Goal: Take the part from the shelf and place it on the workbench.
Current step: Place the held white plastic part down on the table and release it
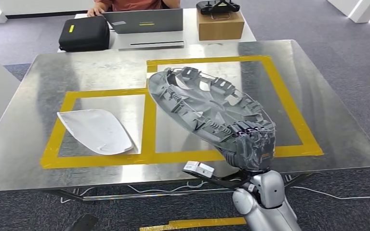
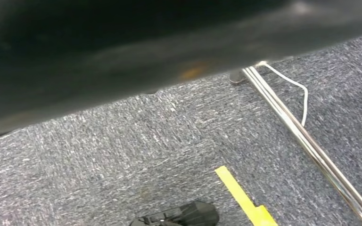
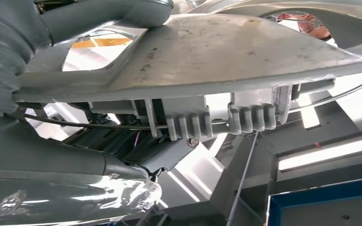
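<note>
We see the right hand (image 1: 250, 147) gripping the near rim of a large grey plastic wheel cover (image 1: 207, 103), holding it tilted above the right half of the workbench (image 1: 24, 159). The cover is round and dished, its inner face toward us, ringed with ribbed clips and moulded tabs; broad spokes cross its middle. The hand is dark and wrapped in shiny clear film. The workbench is a brushed metal sheet with dull reflections, marked by yellow tape (image 1: 148, 125) into two rectangles. In the left rectangle lies a white, smooth, teardrop-shaped shell (image 1: 96, 131), flat on the metal and well apart from the cover.

Beyond the bench, a white table carries a black zip case (image 1: 84, 33), a grey laptop (image 1: 144, 21) and a cardboard box (image 1: 220, 24); a person (image 1: 125, 5) sits behind it.

The right wrist view brings us close under the cover (image 3: 207, 61): matte, scuffed plastic, a thin wire ring running through the ribbed clips, and the thick grey thumb (image 3: 108, 14) pressed on its face, with crinkled film beside it.

The left wrist view looks at speckled grey carpet (image 2: 122, 150), a chrome rail (image 2: 311, 150), a white cable (image 2: 297, 87) and a yellow tape strip (image 2: 245, 200); how the left hand stands we cannot tell.
</note>
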Robot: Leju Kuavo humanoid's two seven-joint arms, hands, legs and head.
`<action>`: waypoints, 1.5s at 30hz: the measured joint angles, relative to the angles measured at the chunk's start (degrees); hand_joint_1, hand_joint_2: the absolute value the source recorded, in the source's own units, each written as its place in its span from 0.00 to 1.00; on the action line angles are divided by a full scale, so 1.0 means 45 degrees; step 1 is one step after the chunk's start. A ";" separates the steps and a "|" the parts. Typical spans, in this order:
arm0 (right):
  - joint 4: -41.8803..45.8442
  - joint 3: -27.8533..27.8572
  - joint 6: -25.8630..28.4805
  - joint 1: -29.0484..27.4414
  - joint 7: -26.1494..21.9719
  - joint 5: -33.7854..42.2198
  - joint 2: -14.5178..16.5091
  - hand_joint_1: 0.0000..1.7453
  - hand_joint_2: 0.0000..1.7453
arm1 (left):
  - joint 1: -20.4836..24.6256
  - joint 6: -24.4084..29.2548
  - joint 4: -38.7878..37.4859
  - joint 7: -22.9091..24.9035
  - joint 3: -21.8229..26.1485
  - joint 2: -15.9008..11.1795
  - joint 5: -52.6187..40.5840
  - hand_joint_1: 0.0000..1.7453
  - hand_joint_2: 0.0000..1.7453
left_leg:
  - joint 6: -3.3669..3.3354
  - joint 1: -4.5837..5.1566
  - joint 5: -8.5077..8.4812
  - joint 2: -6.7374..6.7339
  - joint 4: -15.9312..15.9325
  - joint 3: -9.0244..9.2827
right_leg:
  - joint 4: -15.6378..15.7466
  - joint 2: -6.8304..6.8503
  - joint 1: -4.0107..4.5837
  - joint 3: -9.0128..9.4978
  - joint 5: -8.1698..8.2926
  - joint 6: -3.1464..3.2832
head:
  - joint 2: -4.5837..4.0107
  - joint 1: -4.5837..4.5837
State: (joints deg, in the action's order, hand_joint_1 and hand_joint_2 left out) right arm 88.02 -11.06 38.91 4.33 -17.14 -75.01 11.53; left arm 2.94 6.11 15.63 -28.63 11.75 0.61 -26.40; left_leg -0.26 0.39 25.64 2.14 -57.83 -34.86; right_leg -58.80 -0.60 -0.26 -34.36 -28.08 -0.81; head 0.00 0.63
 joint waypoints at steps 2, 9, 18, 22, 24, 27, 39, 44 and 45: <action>-0.0028 -0.0036 0.0000 0.0013 0.0134 -0.0046 -0.0036 1.00 1.00 | -0.0001 0.0001 0.0000 0.0000 0.0007 0.0000 0.0000 0.00 0.00 | 0.0016 -0.0001 0.0005 -0.0001 0.0000 -0.0003 | 0.0000 0.0002 -0.0001 0.0005 0.0000 0.0000 | 0.0000 -0.0002; -0.0443 -0.1062 0.0000 0.0178 0.2595 -0.0115 -0.0651 1.00 1.00 | -0.0041 0.0000 0.0000 0.0057 0.0186 0.0000 -0.0001 0.00 0.00 | 0.0026 0.0025 0.0011 -0.0002 -0.0005 -0.0006 | 0.0026 0.0009 -0.0035 0.0031 0.0005 -0.0008 | 0.0000 -0.0009; -0.1185 -0.2290 -0.2204 0.0840 0.4959 0.0004 -0.1410 1.00 1.00 | -0.0127 -0.0034 0.0000 0.0215 0.0577 -0.0023 -0.0220 0.00 0.00 | 0.0017 0.0059 0.0016 -0.0002 -0.0007 -0.0001 | 0.0045 0.0010 -0.0071 0.0041 0.0012 -0.0018 | 0.0000 -0.0005; -0.1811 -0.3011 -0.4520 0.1553 0.6059 0.0283 -0.1816 1.00 1.00 | -0.0119 -0.0207 0.0036 0.0334 0.0791 -0.0095 -0.0336 0.00 0.00 | 0.0015 0.0060 0.0013 -0.0003 -0.0009 0.0004 | 0.0047 0.0009 -0.0072 0.0045 0.0024 -0.0029 | 0.0000 -0.0006; -0.2177 -0.3378 -0.5281 0.1988 0.6447 0.0397 -0.1978 1.00 1.00 | -0.0110 -0.0295 0.0081 0.0407 0.0929 -0.0128 -0.0351 0.00 0.00 | 0.0014 0.0059 0.0011 -0.0003 -0.0009 0.0015 | 0.0047 0.0007 -0.0071 0.0053 0.0030 -0.0030 | 0.0000 -0.0005; -0.2694 -0.3816 -0.5854 0.2528 0.6800 0.0485 -0.2148 1.00 1.00 | -0.0102 -0.0369 0.0143 0.0481 0.1115 -0.0151 -0.0393 0.00 0.00 | 0.0014 0.0059 0.0010 -0.0003 -0.0010 0.0033 | 0.0047 0.0008 -0.0071 0.0070 0.0031 -0.0030 | 0.0000 -0.0005; -0.3581 -0.4753 -0.6564 0.3410 0.7424 0.0272 -0.2454 1.00 1.00 | -0.0104 -0.0724 0.0194 0.0500 0.1867 -0.0152 -0.0552 0.00 0.00 | 0.0014 0.0060 0.0011 -0.0003 -0.0010 0.0047 | 0.0048 0.0007 -0.0071 0.0085 0.0031 -0.0030 | 0.0000 -0.0005; -0.3736 -0.5086 -0.6834 0.3642 0.7829 -0.0211 -0.2506 1.00 1.00 | -0.0098 -0.0901 0.0194 0.0502 0.2138 -0.0152 -0.0567 0.00 0.00 | 0.0013 0.0060 0.0010 -0.0003 -0.0011 0.0054 | 0.0048 0.0007 -0.0072 0.0090 0.0031 -0.0030 | 0.0000 -0.0005; -0.3747 -0.5139 -0.6859 0.3675 0.7885 -0.0273 -0.2510 1.00 1.00 | -0.0097 -0.0952 0.0194 0.0503 0.2210 -0.0151 -0.0561 0.00 0.00 | 0.0013 0.0060 0.0010 -0.0003 -0.0011 0.0055 | 0.0048 0.0007 -0.0072 0.0092 0.0031 -0.0030 | 0.0000 -0.0005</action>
State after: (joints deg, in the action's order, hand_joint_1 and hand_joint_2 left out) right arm 71.16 -34.18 8.04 20.87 18.35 -76.24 0.24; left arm 2.50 1.83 16.50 -26.37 21.69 -0.07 -28.93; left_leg -0.20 0.66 25.69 2.12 -57.88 -34.61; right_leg -58.58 -0.56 -0.58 -33.94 -27.94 -0.95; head 0.00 0.61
